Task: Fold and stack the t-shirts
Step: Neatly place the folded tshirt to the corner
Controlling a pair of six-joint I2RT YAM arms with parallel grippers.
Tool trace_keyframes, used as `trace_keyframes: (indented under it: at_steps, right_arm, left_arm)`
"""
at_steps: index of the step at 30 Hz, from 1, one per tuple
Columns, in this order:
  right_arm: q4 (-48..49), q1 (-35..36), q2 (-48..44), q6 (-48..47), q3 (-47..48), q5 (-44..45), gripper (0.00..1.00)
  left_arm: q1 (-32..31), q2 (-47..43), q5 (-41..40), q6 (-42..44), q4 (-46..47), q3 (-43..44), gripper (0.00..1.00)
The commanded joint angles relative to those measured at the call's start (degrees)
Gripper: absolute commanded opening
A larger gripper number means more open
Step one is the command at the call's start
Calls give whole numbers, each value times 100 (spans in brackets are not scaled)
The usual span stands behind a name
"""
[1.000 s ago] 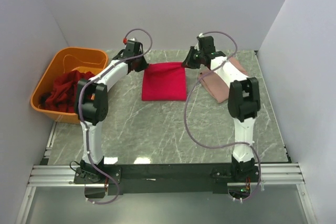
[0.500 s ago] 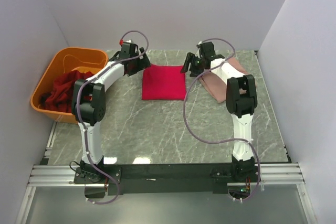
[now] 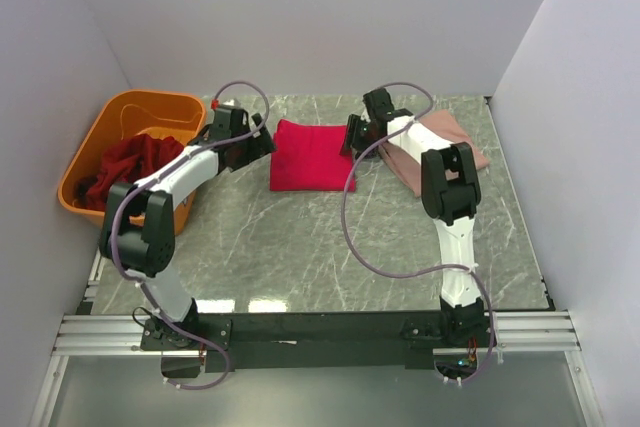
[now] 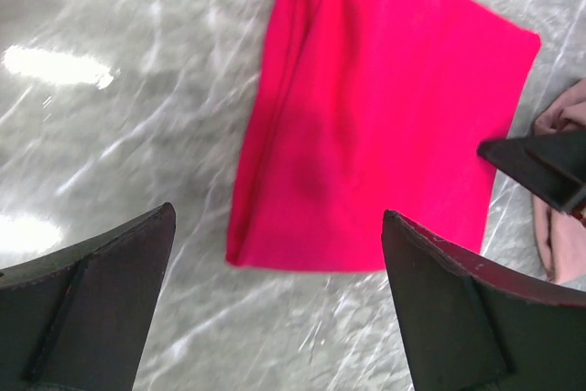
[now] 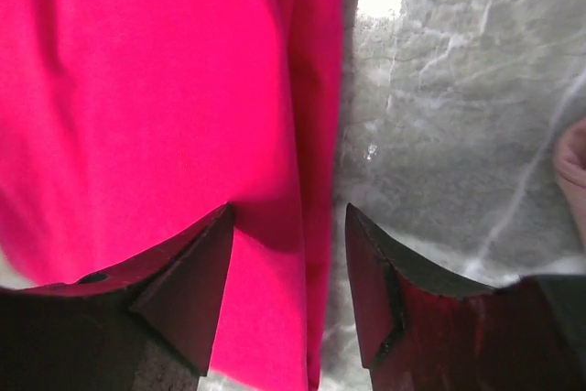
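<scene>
A folded bright crimson t-shirt lies flat at the back middle of the table. My left gripper hovers open just off its left edge, nothing between the fingers. My right gripper stands open above the shirt's right folded edge, with the cloth lying under the gap. A pale salmon t-shirt lies to the right of it, partly under the right arm. Dark maroon t-shirts are heaped in the tub.
An orange plastic tub stands at the table's left edge, beside the left arm. The grey marble tabletop runs bare toward the arm bases. White walls close the back and both sides.
Both grippers have opened and let go of the crimson shirt's far corners, and it now lies flat. The left arm has drawn back leftward; the right gripper has dropped to the shirt's right edge.
</scene>
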Motion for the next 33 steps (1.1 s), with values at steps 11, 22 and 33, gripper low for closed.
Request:
trace_keyframes:
  at_steps: [11, 22, 33]
  right_arm:
    - [-808, 489, 641, -211, 1084, 1066, 12]
    - [-588, 683, -781, -2460, 15, 2250, 0]
    - [107, 656, -2109, -3903, -1332, 3824, 0]
  left_arm:
    - [-18, -1165, -754, -200, 0, -761, 99]
    - [-18, -1719, -1211, -156, -184, -1112, 99]
    - [-18, -1992, -1299, -60, -193, -1209, 99]
